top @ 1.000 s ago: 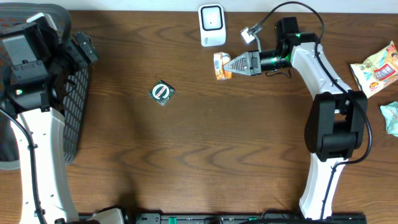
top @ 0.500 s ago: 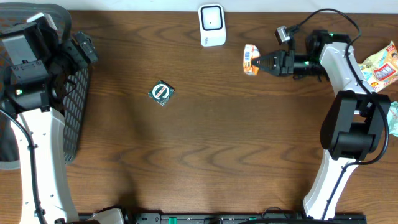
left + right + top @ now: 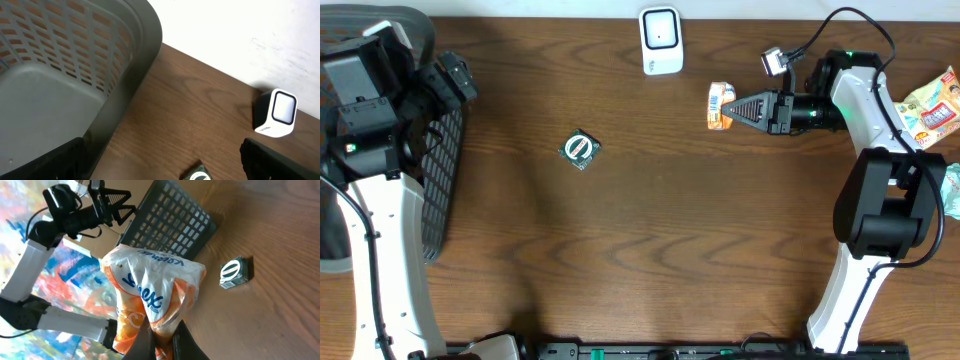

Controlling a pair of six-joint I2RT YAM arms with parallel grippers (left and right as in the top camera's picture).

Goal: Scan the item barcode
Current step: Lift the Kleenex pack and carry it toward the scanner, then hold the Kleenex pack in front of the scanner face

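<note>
My right gripper (image 3: 734,108) is shut on an orange and white tissue packet (image 3: 719,105), held above the table to the right of the white barcode scanner (image 3: 660,40). In the right wrist view the packet (image 3: 155,287) is pinched at its lower end between the gripper's (image 3: 161,332) dark fingers. At the far left my left gripper (image 3: 452,80) hangs open beside the basket. Its wrist view shows the gripper (image 3: 160,165) spread wide with nothing between the fingers, and the scanner (image 3: 276,113) stands at the right.
A dark mesh basket (image 3: 442,185) stands at the left edge. A small dark green packet (image 3: 581,150) lies on the table left of centre. Snack packets (image 3: 926,108) lie at the right edge, with a pale one (image 3: 950,190) below them.
My right gripper has carried the tissue packet to the right, away from the spot just below the scanner. The left arm has not moved.
</note>
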